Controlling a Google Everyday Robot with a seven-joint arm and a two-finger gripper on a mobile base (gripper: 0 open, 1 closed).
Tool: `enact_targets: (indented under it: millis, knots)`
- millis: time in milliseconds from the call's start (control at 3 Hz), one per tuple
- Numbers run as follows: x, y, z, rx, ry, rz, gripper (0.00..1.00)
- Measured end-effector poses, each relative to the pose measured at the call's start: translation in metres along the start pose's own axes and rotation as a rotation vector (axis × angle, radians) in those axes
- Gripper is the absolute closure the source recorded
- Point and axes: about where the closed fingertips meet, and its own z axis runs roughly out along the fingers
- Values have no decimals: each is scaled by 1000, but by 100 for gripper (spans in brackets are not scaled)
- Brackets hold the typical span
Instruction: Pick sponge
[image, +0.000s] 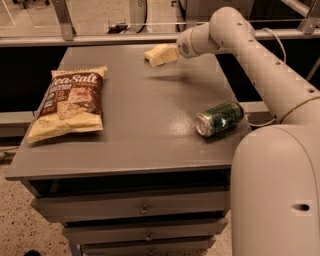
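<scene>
Off-white tubular arm (260, 65) — small dark holes along it, bulky cream shell (275, 190) with one slot, pale yellow gripper (162, 56) above far edge of table (140, 145).

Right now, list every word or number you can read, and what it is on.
"Sea Salt": front of the chip bag.
Smaller print on the chip bag: too blurred.
Label on the green can: unreadable.
The gripper, at the far edge of the table by the sponge: no text.
</scene>
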Motion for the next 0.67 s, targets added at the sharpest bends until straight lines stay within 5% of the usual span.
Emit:
enact_targets:
  millis: [667]
  knots:
    - [7,-4,34,-34,18,13,0]
